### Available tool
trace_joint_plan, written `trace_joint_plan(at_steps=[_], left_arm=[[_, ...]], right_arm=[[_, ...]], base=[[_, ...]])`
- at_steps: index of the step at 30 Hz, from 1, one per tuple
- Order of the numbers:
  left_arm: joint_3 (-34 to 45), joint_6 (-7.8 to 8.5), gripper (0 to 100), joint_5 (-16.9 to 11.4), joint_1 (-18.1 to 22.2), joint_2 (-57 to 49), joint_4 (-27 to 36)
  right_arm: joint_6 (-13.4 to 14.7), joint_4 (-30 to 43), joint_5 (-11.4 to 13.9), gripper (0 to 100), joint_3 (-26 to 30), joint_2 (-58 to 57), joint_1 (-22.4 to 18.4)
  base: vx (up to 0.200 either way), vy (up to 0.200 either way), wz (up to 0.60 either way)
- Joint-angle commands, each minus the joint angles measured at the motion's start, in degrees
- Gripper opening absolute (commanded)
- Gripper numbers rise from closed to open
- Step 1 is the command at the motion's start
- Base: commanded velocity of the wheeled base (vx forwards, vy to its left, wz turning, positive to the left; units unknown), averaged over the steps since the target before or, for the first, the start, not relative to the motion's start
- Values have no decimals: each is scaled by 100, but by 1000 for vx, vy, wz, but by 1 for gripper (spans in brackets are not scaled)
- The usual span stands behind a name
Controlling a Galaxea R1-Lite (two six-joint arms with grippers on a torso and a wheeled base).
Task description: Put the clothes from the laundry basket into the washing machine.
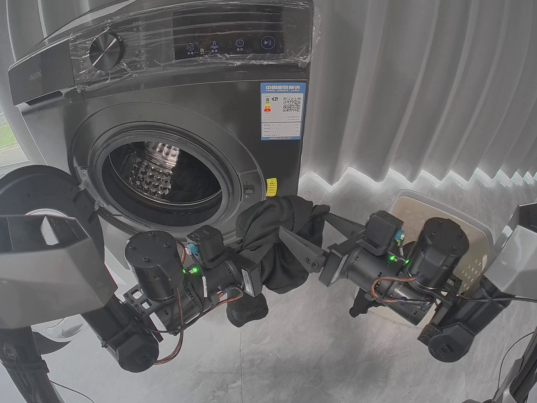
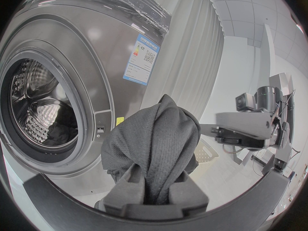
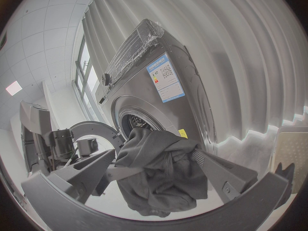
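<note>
The left gripper (image 2: 158,177) is clamped on a dark garment (image 1: 279,219). Its two blocky, foam-padded fingers (image 2: 128,190) pinch a gathered fold between them. Up close the cloth is a charcoal mesh knit with a fine, pitted weave. It rises in a soft peak above the pads and hangs below them in loose, crumpled folds, clear of the floor. The garment is held in the air just in front of the washing machine's lower right front, beside the porthole.

The right gripper (image 3: 154,153) stands wide open. Its long, angular grey fingers are spread to either side of the same bundle, with the cloth between them.

Beneath is a floor (image 1: 313,342) of pale, glossy, marbled tiles. Behind the right arm, on the floor, sits the laundry basket (image 1: 486,233), cream plastic with rounded corners and perforated walls.

Farther back is the washing machine (image 1: 224,107), smooth dark-grey metal with its round door (image 1: 39,191) swung open to the left. The drum (image 1: 156,169) is shiny dimpled steel, and a dark item (image 2: 59,133) lies inside at the bottom. Crinkled clear film (image 1: 184,46) covers the control panel. Behind it all hangs a white pleated curtain (image 1: 419,74).
</note>
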Motion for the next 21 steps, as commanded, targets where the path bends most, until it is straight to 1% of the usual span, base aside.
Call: trace_joint_plan(at_steps=[1, 2, 3, 4, 5, 6, 7, 9, 10, 12, 13, 14, 15, 16, 18, 19, 21], left_arm=[[76, -9, 0, -7, 98, -19, -23], [111, -9, 0, -7, 115, -37, -23], [173, -9, 0, 2, 124, -107, -32], [252, -9, 0, 11, 124, -204, -23], [278, -17, 0, 20, 115, -239, -14], [472, -26, 0, 64, 98, -415, -14], [577, -26, 0, 81, 80, -520, -14], [595, -26, 0, 81, 80, -538, -14], [981, 18, 0, 81, 98, -863, -5], [1307, 44, 0, 99, 115, -1100, -5], [1438, 44, 0, 125, 115, -1223, -5], [1561, 9, 0, 275, 133, -1425, 3], [1570, 9, 0, 371, 133, -1461, 12], [1597, 18, 0, 591, 159, -1496, 12], [1579, 106, 0, 1154, 168, -1505, 12], [1561, 150, 0, 1365, 168, -1478, 12], [1518, 150, 0, 1532, 238, -1399, 12]], right_arm=[[-70, -12, 23, 100, 678, -722, -29], [-149, -3, 32, 100, 783, -880, -64], [-377, -12, 41, 100, 862, -1029, -116], [-500, -12, 50, 100, 880, -1073, -187], [-535, -12, 50, 100, 880, -1091, -204], [-667, 41, 41, 100, 854, -1170, -354], [-738, 59, 23, 100, 880, -1196, -459], [-746, 67, 15, 100, 889, -1196, -477], [-852, 67, 15, 100, 906, -1205, -864], [-869, 59, 23, 100, 906, -1188, -1180], [-861, 50, 41, 100, 906, -1188, -1268], [-843, 32, 67, 100, 906, -1170, -1356], [-843, 23, 67, 100, 906, -1161, -1382], [-834, 15, 67, 100, 915, -1161, -1400], [-834, 6, 67, 100, 933, -1170, -1400], [-834, 6, 67, 100, 924, -1170, -1400], [-834, -3, 67, 100, 924, -1170, -1400]], base=[[0, 0, 0], [0, 0, 0], [0, 0, 0], [0, 0, 0], [0, 0, 0], [0, 0, 0], [0, 0, 0], [0, 0, 0], [0, 0, 0], [0, 0, 0], [0, 0, 0], [0, 0, 0], [0, 0, 0], [0, 0, 0], [0, 0, 0], [0, 0, 0], [0, 0, 0]])
